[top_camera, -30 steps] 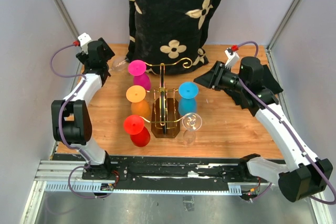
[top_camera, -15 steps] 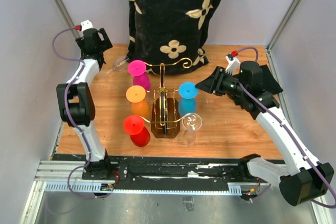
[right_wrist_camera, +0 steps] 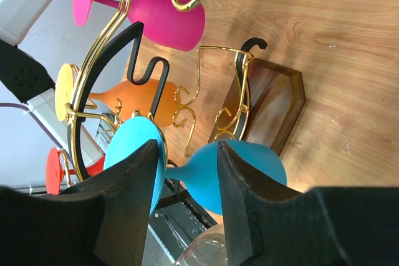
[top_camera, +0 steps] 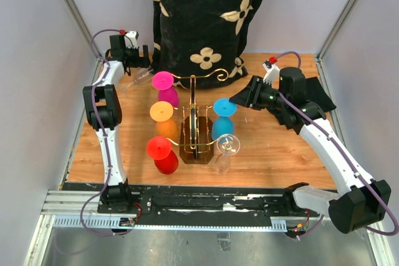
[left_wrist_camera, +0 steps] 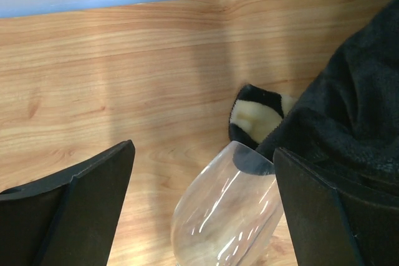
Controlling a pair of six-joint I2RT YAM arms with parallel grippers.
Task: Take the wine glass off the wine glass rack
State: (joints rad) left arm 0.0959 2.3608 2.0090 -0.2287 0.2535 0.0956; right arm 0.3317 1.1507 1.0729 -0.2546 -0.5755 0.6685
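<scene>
I see the wine glass rack (top_camera: pixel 196 130) in gold wire on a dark brown base. Around it are a magenta glass (top_camera: pixel 164 82), an orange glass (top_camera: pixel 162 113), a red glass (top_camera: pixel 159 149), a blue glass (top_camera: pixel 223 109) and a clear glass (top_camera: pixel 227 146). The counter (top_camera: pixel 274 141) is orange-brown wood grain. At its far edge a black cloth (top_camera: pixel 206 17) shows cream flowers.

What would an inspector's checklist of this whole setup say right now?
Surface: wooden table, no damage seen.
Job's things: wine glass rack carries pink glass, orange glass, red glass, blue glass and clear glass; a loose glass lies on the table.
Clutter: a black cloth on the right of the table.
Grippers: left gripper open above the loose glass; right gripper open, close to the blue glass.
Cables: purple cable on each arm.
Surroundings: black flowered cloth at the back; pale walls.
</scene>
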